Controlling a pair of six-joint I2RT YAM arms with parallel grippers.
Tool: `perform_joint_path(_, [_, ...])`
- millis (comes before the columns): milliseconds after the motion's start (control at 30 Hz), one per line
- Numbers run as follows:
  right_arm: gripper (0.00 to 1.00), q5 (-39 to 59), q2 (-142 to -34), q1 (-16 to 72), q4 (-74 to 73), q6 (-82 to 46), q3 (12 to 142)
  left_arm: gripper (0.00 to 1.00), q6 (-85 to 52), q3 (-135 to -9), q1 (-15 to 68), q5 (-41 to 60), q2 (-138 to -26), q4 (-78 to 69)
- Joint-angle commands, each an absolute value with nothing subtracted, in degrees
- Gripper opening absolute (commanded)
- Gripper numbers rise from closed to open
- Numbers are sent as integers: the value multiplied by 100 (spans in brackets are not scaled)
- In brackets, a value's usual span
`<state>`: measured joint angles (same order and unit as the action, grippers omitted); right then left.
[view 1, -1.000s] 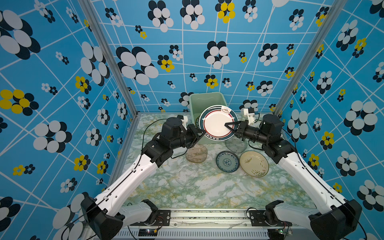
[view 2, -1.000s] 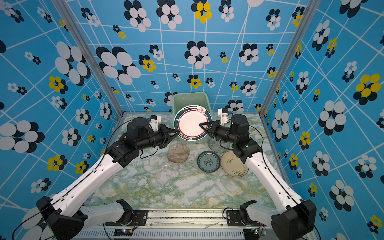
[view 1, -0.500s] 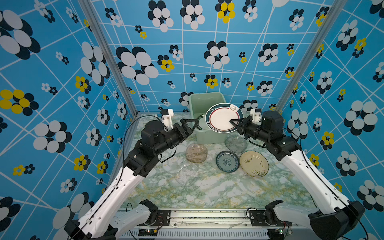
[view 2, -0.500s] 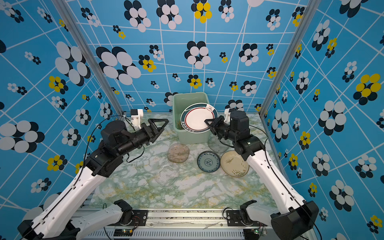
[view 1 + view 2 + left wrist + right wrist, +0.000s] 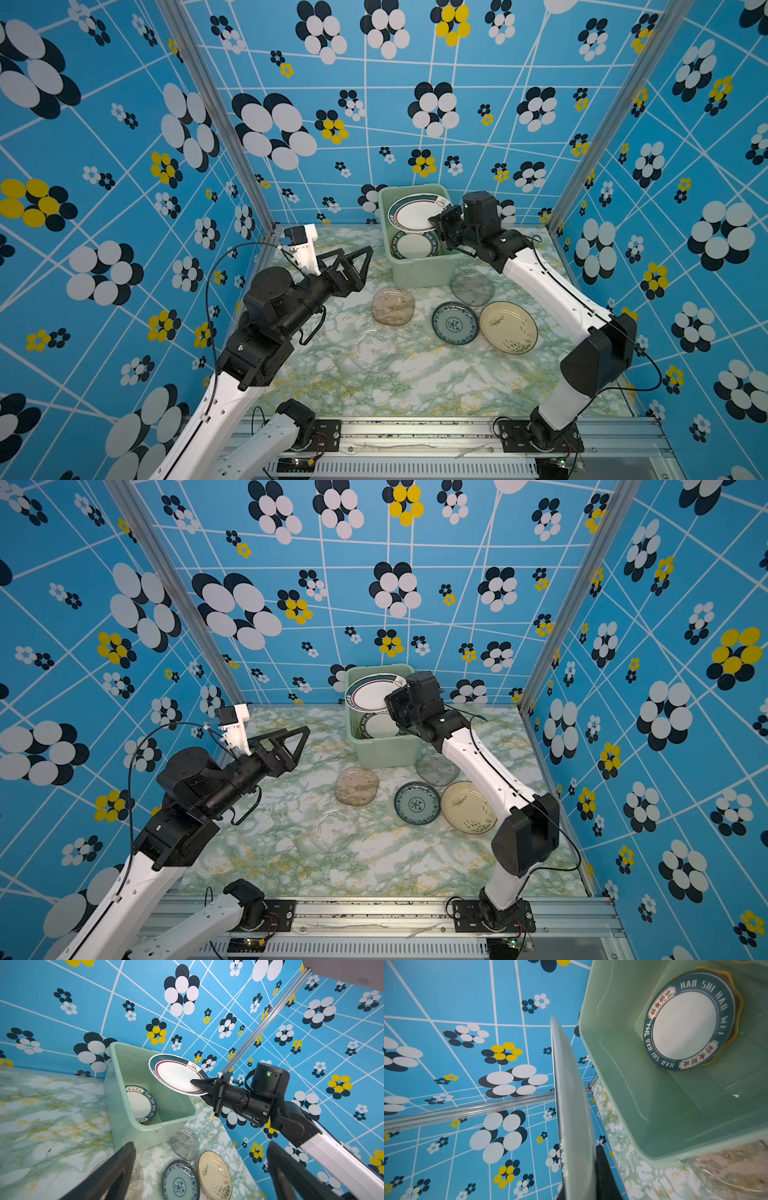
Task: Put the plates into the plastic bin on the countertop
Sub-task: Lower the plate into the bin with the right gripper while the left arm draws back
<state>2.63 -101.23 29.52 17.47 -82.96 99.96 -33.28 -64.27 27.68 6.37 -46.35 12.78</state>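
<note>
A clear glass plate (image 5: 372,351) all but vanishes against the marbled countertop (image 5: 415,386) in both top views, its ribbed outline only faintly readable. The grey glass plate (image 5: 471,287) is partly covered by the right arm beside the plastic bin (image 5: 419,272). On the bin's floor a lettered white plate (image 5: 685,1022) hides nearly all of a yellow scalloped plate (image 5: 739,1007) beneath it — only an amber edge peeks out in the right wrist view.

The right gripper (image 5: 197,1084) is pinched tight on the rim of a red-ringed white plate (image 5: 174,1073), held tilted in the air over the bin's open top. In the right wrist view that plate is seen edge-on, with one finger (image 5: 604,1176) showing against it and the other hidden behind it. The left gripper (image 5: 353,255) holds nothing — its jaws stand spread wide above the countertop, left of the bin and apart from it, and its fingers run off the frame edge in the left wrist view.

A brown glass plate (image 5: 392,306), a blue-patterned plate (image 5: 455,323) and a cream plate (image 5: 508,327) lie on the countertop in front of the bin.
</note>
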Motion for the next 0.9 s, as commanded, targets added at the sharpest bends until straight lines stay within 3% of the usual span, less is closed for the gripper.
perform_joint_path(0, [0, -109, -10639, 2988, 1811, -8737, 10562, 99, -2607, -6244, 2692, 484, -4614, 1317])
perform_joint_path(867, [0, -1512, -13371, 3030, 2832, -9951, 12582, 100, -2755, -6043, 1989, 987, -5303, 1063])
